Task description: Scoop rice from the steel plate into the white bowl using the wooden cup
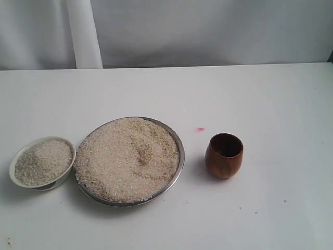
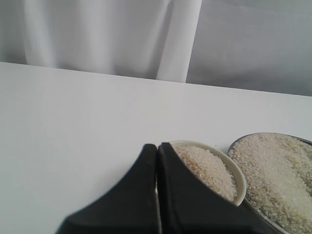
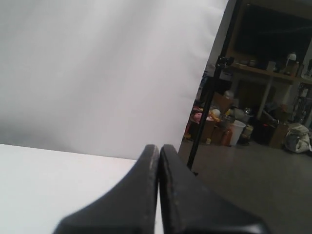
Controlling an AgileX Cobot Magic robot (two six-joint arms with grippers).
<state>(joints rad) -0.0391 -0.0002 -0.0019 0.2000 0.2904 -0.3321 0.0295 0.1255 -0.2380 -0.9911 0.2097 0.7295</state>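
The rice point(image 1: 127, 159) lies in a broad heap that fills the steel plate point(image 1: 181, 161) almost to its thin rim, with a shallow dent near the middle of the mound. The plate rests flat on the white bench point(image 1: 270, 104). The white bowl point(image 1: 12, 169) stands touching or all but touching the plate's rim and holds a smaller heap of the same grains, piled higher on the side away from the plate. On the plate's other side, a short way off, the wooden cup point(image 1: 224, 159) stands upright with its dark mouth facing up; nothing can be made out inside it. A small pink mark point(image 1: 200, 129) sits on the bench between plate and cup, a little behind them.

The left gripper point(image 2: 157, 146) is closed, its two dark fingers pressed together with nothing between them. The bowl lies just ahead of its tips, with one finger covering part of the near rim, and the plate lies just to the right of the bowl.

The right gripper point(image 3: 159, 146) is likewise closed and empty. Ahead of it are a strip of bench, the white backdrop point(image 3: 97, 73) and, past the backdrop's edge, a cluttered room with shelves point(image 3: 263, 73). The cup shows only in the exterior view, so its place relative to this gripper cannot be told.
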